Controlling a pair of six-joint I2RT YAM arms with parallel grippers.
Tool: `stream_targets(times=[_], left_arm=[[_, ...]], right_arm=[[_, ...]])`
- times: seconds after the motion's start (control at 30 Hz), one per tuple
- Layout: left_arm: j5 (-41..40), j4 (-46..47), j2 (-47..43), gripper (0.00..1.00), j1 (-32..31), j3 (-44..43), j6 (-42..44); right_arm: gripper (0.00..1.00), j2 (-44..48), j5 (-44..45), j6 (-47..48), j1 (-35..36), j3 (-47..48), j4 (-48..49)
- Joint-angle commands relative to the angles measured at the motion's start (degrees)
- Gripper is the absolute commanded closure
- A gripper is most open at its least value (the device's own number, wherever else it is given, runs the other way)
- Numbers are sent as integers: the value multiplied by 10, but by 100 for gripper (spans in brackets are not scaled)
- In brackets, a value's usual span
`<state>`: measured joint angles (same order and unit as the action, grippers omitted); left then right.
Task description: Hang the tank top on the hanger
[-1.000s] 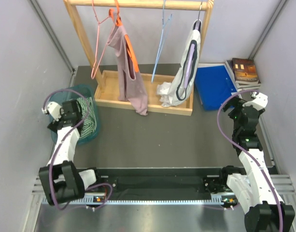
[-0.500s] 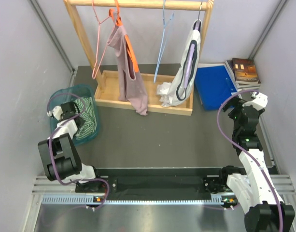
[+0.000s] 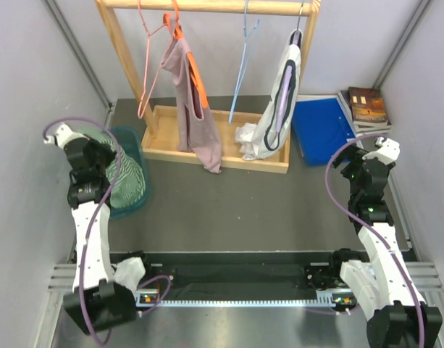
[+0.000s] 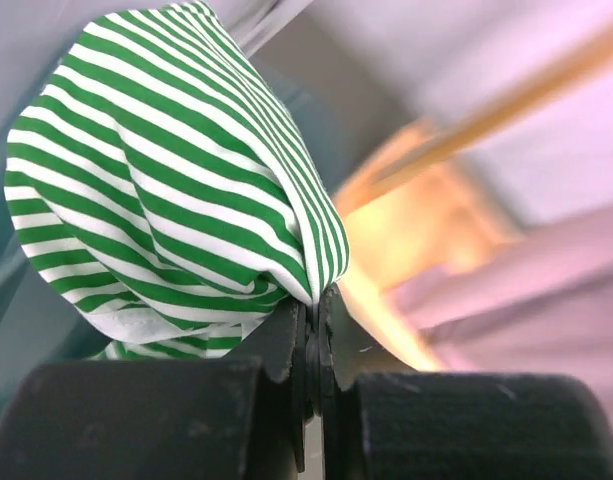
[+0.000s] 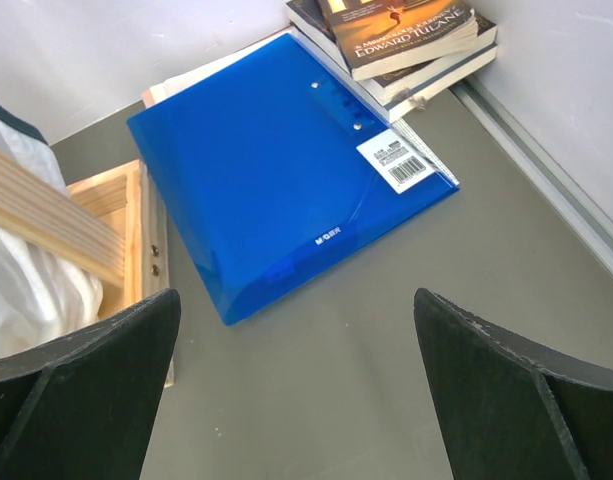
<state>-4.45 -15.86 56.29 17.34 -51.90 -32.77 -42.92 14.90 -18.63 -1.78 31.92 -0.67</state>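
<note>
The tank top (image 4: 166, 180) is pinched by the closed left gripper (image 4: 311, 305), over the basket (image 3: 133, 135) at the left. The hanger (image 3: 242, 65) is hung on the far rail (image 3: 207, 6). The right gripper (image 5: 296, 300) is spread open.

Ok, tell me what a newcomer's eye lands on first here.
The green-striped tank top fills the left wrist view, pinched in the shut left gripper by the teal basket on the left. At the back, the wooden rack carries the bare light-blue hanger between a mauve-pink top and a white top. A bright blue folder lies at the right rear.
</note>
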Motion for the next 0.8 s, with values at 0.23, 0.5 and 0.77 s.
stream_targets(times=[0.23,0.5,0.77], left_arm=[[262,-52,-92,100,-70,-138,103],[355,-129,-81,100,-94,-266,68],[402,-190,-77,100,-95,-236,78]], right_arm=[[0,8,-23,4,-1,20,22],[0,8,-30,3,-1,20,19],[0,11,-32,4,-1,23,13]])
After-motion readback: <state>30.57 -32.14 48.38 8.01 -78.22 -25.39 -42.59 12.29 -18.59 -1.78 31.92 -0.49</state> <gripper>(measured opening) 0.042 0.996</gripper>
